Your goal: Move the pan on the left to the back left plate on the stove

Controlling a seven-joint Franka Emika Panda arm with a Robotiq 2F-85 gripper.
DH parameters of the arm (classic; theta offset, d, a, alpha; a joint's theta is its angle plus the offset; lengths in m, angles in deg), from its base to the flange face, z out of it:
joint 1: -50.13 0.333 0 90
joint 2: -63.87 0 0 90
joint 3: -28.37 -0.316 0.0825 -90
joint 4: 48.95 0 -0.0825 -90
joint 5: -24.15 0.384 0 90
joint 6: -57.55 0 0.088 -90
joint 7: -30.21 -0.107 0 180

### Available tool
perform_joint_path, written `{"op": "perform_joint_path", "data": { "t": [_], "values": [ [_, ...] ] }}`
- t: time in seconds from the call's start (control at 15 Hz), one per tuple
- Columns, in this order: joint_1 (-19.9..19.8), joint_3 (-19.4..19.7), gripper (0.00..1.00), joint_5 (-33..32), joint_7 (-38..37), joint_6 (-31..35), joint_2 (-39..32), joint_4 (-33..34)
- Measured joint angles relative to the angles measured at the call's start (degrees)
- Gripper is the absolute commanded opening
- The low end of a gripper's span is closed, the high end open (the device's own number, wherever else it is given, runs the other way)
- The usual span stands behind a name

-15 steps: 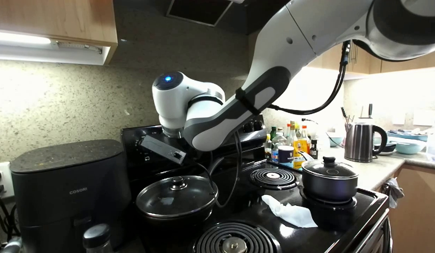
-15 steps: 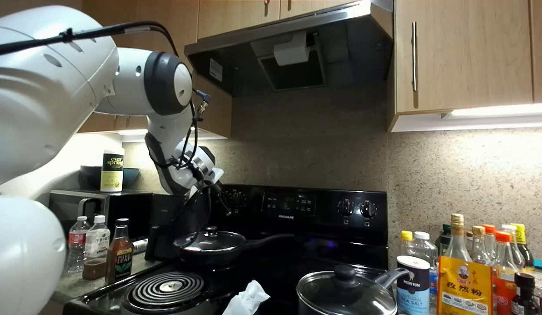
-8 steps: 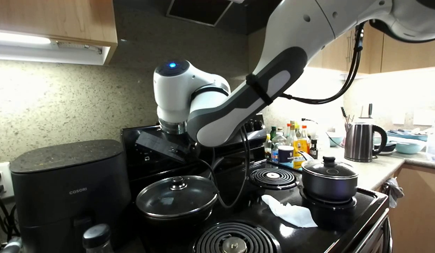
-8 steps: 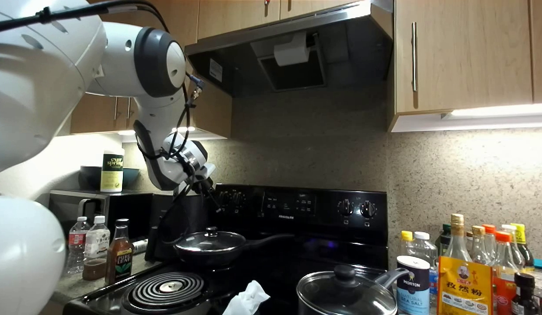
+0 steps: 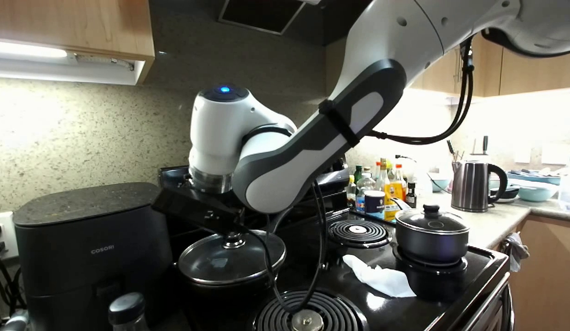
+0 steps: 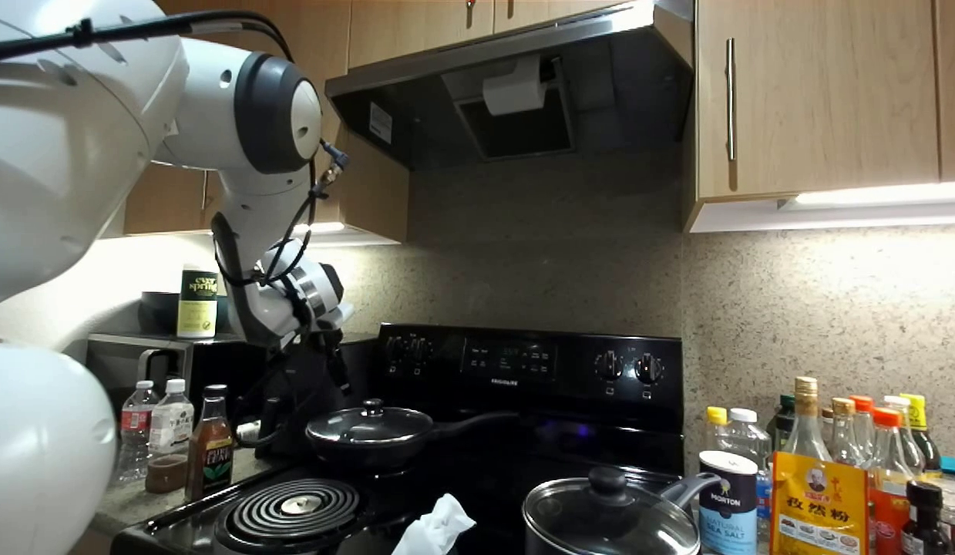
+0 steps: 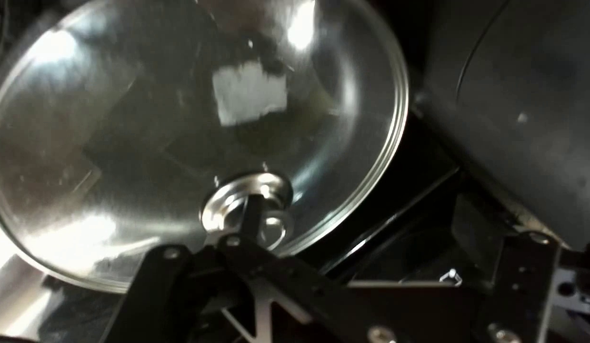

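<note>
The wide dark pan (image 5: 206, 289) (image 6: 369, 453) sits at the left back of the stove, its domed glass lid (image 7: 147, 143) on. A round knob (image 5: 233, 240) (image 6: 373, 406) tops the lid, and in an exterior view the long black handle (image 6: 481, 421) points right. The back left plate is hidden, apparently beneath the pan. My gripper (image 7: 365, 224) (image 6: 343, 383) hangs open over the pan's left part. In the wrist view one finger (image 7: 251, 216) overlaps the knob; the opposite finger (image 7: 477, 233) is beyond the rim. Whether anything touches, I cannot tell.
A black air fryer (image 5: 87, 257) stands close beside the pan. The front left ring (image 5: 278, 317) (image 6: 288, 524) is bare. A lidded pot (image 5: 429, 243) and white tissue (image 5: 381, 278) are farther right. My arm's cable (image 5: 320, 239) loops down near the pan.
The gripper and wrist have come down and shifted left in both exterior views, closer over the pan's lid. The cable loop hangs lower. The pan has not moved.
</note>
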Motion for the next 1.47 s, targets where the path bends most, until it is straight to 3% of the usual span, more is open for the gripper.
{"op": "perform_joint_path", "data": {
  "t": [0.27, 0.53, 0.6, 0.8, 1.13, 1.47],
  "values": [
    [-0.17, -4.63, 1.00, 13.57, 12.67, 5.54, 0.94, -5.51],
    [-6.48, -15.57, 1.00, 27.20, 27.78, 3.92, 0.92, -8.60],
    [-6.86, -16.46, 1.00, 31.17, 31.71, 2.21, 0.86, -8.72],
    [-4.13, -12.30, 1.00, 36.61, 37.74, -0.99, 0.78, -8.49],
    [-0.18, -5.20, 1.00, 37.14, 39.85, -1.87, -0.86, -7.91],
    [1.99, -1.87, 1.00, 37.19, 39.85, -1.87, -4.69, -5.04]
  ]
}}
